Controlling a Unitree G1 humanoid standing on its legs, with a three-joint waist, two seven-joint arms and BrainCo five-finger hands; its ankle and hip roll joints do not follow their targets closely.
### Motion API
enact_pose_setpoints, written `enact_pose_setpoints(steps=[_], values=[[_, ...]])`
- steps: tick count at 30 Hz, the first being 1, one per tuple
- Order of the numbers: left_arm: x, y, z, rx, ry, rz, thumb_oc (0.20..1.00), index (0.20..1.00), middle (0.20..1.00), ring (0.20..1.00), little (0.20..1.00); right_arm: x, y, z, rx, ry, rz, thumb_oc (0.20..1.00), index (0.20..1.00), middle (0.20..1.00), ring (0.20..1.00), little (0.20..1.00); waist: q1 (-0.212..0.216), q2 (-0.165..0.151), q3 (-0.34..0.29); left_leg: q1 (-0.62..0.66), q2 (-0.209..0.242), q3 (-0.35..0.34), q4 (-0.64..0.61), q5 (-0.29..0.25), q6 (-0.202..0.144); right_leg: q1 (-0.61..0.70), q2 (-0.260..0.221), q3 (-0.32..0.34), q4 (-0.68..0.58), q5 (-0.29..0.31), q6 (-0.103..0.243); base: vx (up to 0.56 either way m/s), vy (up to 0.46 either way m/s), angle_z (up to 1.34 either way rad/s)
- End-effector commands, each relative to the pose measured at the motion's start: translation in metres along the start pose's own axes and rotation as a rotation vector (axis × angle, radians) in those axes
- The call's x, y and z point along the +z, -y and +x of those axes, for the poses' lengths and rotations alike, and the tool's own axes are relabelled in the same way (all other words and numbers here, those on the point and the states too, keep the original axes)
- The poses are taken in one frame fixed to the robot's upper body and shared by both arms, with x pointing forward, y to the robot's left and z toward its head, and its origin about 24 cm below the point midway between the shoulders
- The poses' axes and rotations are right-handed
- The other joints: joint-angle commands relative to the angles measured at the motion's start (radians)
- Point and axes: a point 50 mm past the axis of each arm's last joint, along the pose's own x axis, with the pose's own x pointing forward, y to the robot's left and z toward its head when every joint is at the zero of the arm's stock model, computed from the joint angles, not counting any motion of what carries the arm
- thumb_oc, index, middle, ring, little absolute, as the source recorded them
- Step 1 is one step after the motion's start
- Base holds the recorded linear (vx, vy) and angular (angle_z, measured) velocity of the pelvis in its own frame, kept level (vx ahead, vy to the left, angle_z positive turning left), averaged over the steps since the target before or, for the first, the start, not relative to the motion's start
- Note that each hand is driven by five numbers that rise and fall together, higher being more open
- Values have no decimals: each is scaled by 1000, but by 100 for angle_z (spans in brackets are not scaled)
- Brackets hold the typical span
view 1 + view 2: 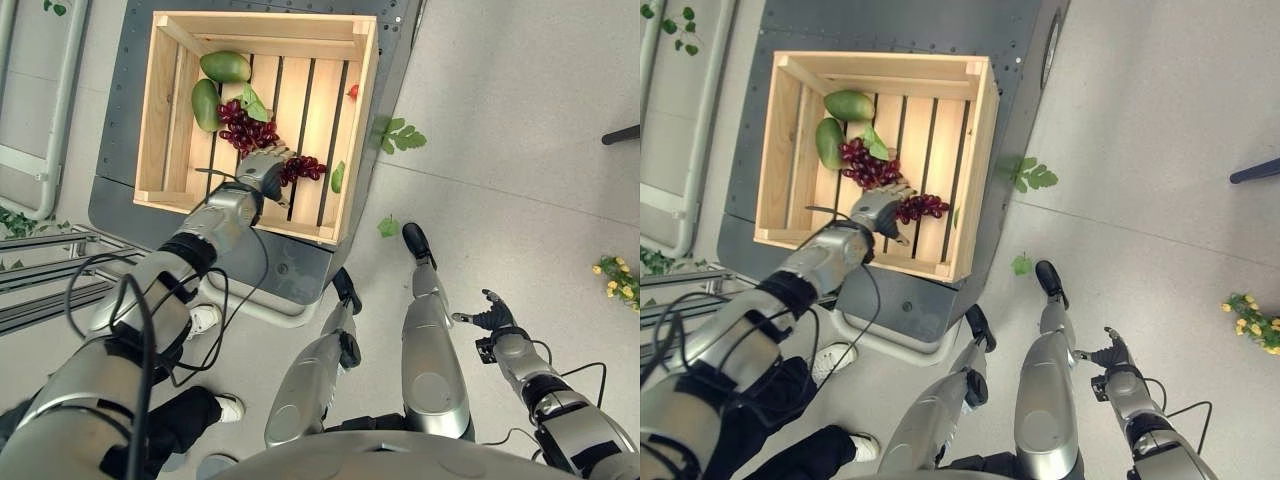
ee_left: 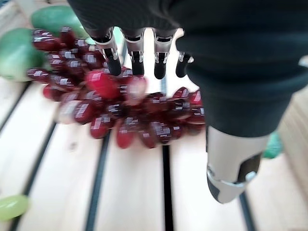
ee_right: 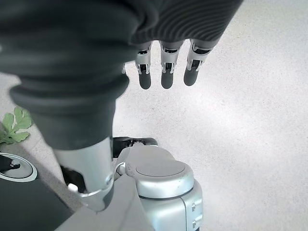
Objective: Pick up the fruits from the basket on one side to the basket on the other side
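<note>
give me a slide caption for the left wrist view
Left robot hand hovering open above a bunch of red grapes on the wooden crate's slats, green mangoes behind.

left hand (image 1: 262, 168) over grapes (image 1: 250, 130), wooden crate (image 1: 160, 120)

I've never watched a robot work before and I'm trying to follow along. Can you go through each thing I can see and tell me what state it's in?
Wooden crate: upright, open-topped, holding fruit.
Red grapes: lying on the slats, not lifted.
Two green mangoes: lying side by side in the crate's far corner, untouched.
Left hand: reaching into the crate over the grapes, fingers straight, not closed.
Right hand: idle over the floor, open, holding nothing.
</note>
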Motion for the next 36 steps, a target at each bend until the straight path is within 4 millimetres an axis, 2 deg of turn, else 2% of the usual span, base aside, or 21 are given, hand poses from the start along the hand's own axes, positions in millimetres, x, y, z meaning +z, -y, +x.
enact_pose_setpoints(steps=[1,5,10,20,27,36], values=[[-46,-32,-11,146,-143,-13,1000,1000,1000,1000,1000,-10,10,-3,-41,-7,31,1000,1000,1000,1000,1000,8,-42,30,35,25,1,2,-55,-17,-28,15,-20,3,-19,13,-22,-36,-3],[-63,-38,-20,205,-193,-28,1000,1000,1000,1000,1000,-8,4,-4,-25,3,40,1000,1000,1000,1000,1000,15,-58,30,21,27,1,2,-53,-18,-41,21,-21,3,-16,11,-4,-5,1],[-64,-43,-22,242,-193,-39,1000,1000,1000,1000,1000,-7,0,-4,-14,13,38,1000,1000,1000,1000,1000,18,-73,34,11,26,2,2,-53,-17,-56,27,-17,3,-13,10,0,0,0],[-50,-53,-16,301,-143,-30,1000,1000,1000,1000,1000,3,-4,-4,-14,54,65,1000,1000,1000,1000,1000,18,-97,42,-17,30,9,2,-50,-15,-87,33,-7,3,-7,11,-2,1,-1],[-35,-57,-20,337,-45,-9,1000,1000,1000,1000,1000,4,-2,-5,-23,68,69,1000,1000,1000,1000,1000,27,-96,36,-24,31,6,2,-50,-15,-97,37,-2,3,-9,9,0,0,0],[-29,-56,-21,346,-12,34,1000,1000,1000,1000,1000,5,0,-5,-35,78,71,1000,1000,1000,1000,1000,30,-97,36,-38,29,1,2,-48,-15,-112,41,-1,3,-6,8,0,0,0]])
